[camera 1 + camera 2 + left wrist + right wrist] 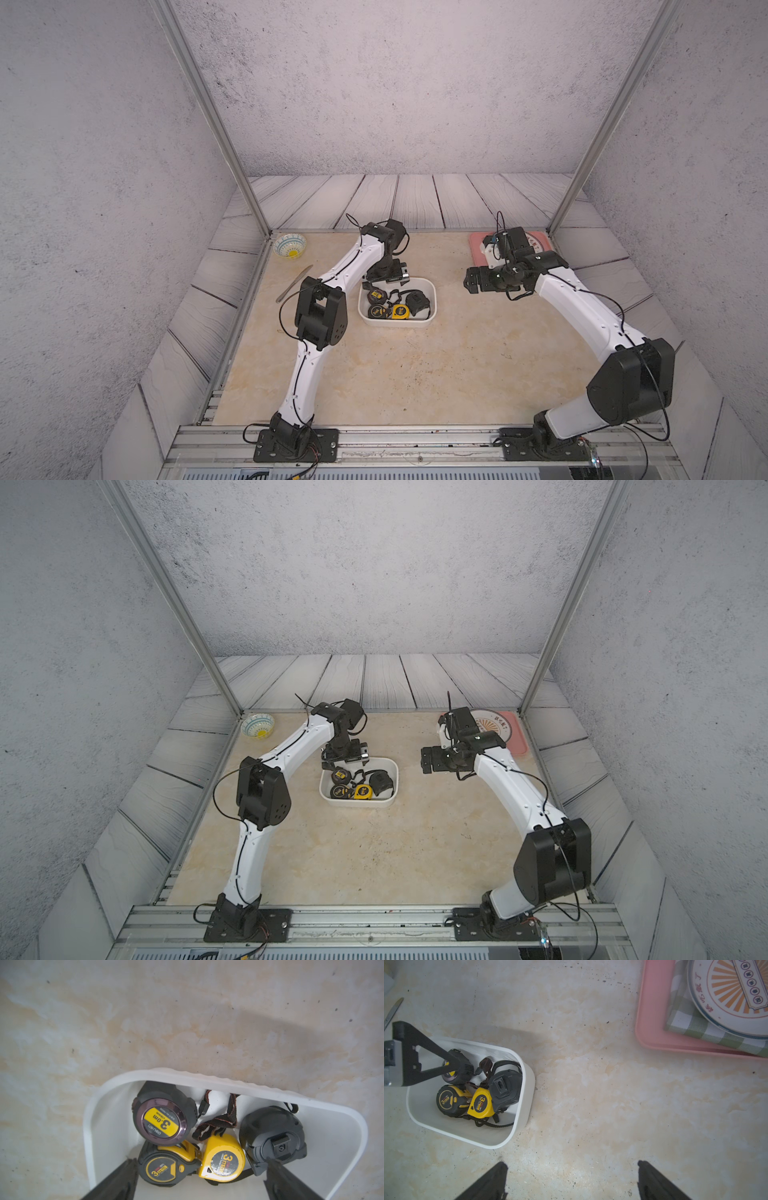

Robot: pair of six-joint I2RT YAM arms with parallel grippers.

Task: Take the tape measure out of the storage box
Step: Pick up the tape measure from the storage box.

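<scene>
Top views: plain white rounded plastic storage box point(399, 325) on the marbled beige tabletop point(415, 374), four tape measures inside. Left gripper point(384, 286) poised over its far edge, jaws spread, nothing held. Right gripper point(468, 283) well apart over bare table, likewise spread and empty.

Left wrist view: between the spread fingers, a black-and-yellow rubber-clad tape measure point(164, 1167) touching a bright yellow hard-cased tape measure point(222, 1159). Beyond them, a round black tape measure point(162, 1120) partly overlapping the first, and a bulky dark grey tape measure point(272, 1136), clip up. Black wrist straps point(216, 1124) tangled among them.

Right wrist view: all four inside the box, none out yet.

Probably dense and rigid; smooth cases likely slick, rubber grippier. Best pinched across the flat faces, low on the case, minding straps snagging neighbours.
</scene>
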